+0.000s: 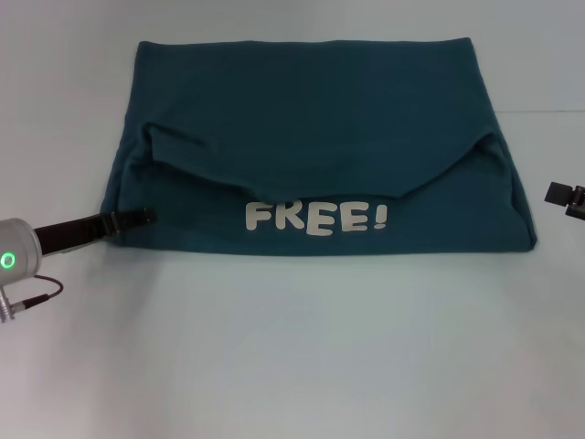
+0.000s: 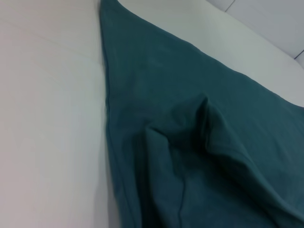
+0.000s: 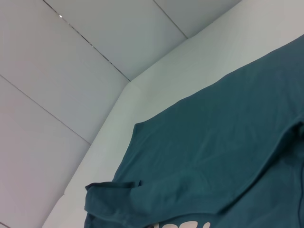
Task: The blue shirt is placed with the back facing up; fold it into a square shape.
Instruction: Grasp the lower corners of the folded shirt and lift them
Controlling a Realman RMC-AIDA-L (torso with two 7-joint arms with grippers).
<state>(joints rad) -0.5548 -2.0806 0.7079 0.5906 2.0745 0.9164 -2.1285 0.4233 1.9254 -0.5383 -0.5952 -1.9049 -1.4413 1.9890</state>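
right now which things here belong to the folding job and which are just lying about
Job:
- blue shirt, partly folded, white FREE! print showing
- left gripper at the shirt's left edge
- right gripper off its right edge

Lying about:
- nothing; only the white table

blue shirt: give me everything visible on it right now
The blue shirt is dark teal, soft matte fabric, lying flat on the white table, partly folded: one wide layer turned forward, its edge running in a shallow curve above white "FREE!" lettering near the front edge. The left tool sits at its near-left edge; contact unclear.
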